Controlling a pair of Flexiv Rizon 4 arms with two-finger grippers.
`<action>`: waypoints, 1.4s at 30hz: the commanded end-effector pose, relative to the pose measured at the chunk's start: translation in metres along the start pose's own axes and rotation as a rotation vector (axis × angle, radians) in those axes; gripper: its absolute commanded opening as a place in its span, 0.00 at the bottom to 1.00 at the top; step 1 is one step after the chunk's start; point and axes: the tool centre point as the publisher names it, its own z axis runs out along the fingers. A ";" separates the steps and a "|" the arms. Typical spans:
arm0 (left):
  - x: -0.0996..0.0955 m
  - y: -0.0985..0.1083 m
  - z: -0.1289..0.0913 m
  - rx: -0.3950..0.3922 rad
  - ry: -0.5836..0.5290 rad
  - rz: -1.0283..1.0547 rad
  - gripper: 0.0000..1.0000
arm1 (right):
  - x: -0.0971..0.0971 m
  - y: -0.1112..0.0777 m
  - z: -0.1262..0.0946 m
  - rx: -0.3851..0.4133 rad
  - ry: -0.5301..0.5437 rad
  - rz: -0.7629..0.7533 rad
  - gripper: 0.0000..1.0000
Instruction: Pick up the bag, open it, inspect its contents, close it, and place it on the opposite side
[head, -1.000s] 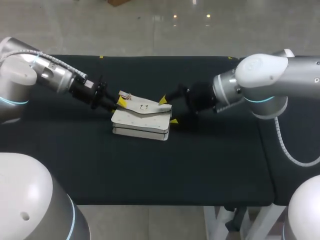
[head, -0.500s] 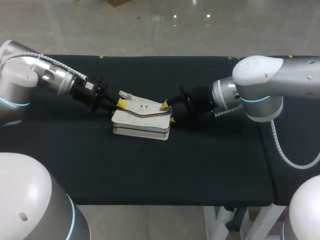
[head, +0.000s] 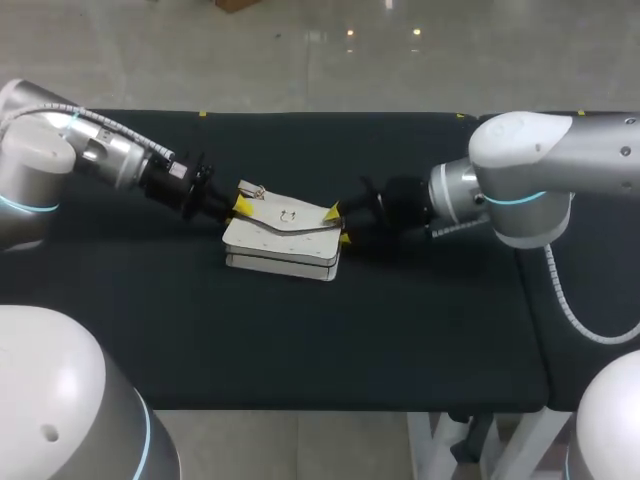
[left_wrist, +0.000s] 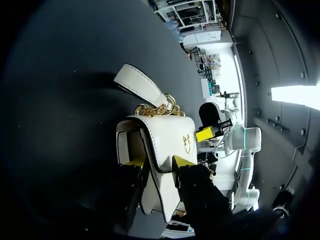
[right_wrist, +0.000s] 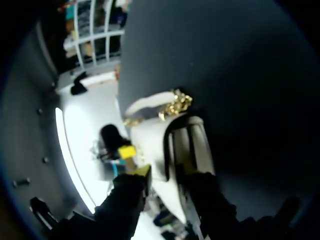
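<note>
From above, the bag (head: 283, 245) lies on the table (head: 400, 320) near its middle, not lifted off it; my left pincer (head: 243, 205) is at one end of the flap (head: 290, 215) and my right pincer (head: 338, 225) at the other, so I judge the step in hand to be the closing. Through my left wrist the flap stands clear of the body; my left pincer is closed down on its edge, one tip (left_wrist: 135, 162) inside the mouth (left_wrist: 127, 147) and the other on the flap's outer face, with little gap beyond the flap's own thickness; the strap (left_wrist: 140, 85) and gold chain (left_wrist: 157, 109) lie ahead on the table. Inside I see only pale lining, with no contents I can make out. Through my right wrist the bag's other end sits right at my right pincer, the chain beyond it; this view is too blurred, so I cannot tell whether that pincer has closed on anything, and the mouth here is just a dark slot. Next, I think, the flap must be pressed shut evenly at both ends, then let go, the body staying down; an uneven push could twist or drag the bag.
</note>
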 end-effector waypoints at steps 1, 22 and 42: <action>0.006 0.006 0.001 0.014 -0.008 0.010 0.47 | 0.002 -0.005 -0.003 -0.014 0.009 -0.006 1.00; -0.007 0.002 0.004 0.000 0.007 -0.022 0.16 | -0.007 0.001 0.006 -0.011 -0.001 0.015 0.00; 0.016 0.035 -0.011 0.016 -0.021 -0.007 0.44 | 0.007 0.003 -0.039 -0.077 -0.113 -0.058 1.00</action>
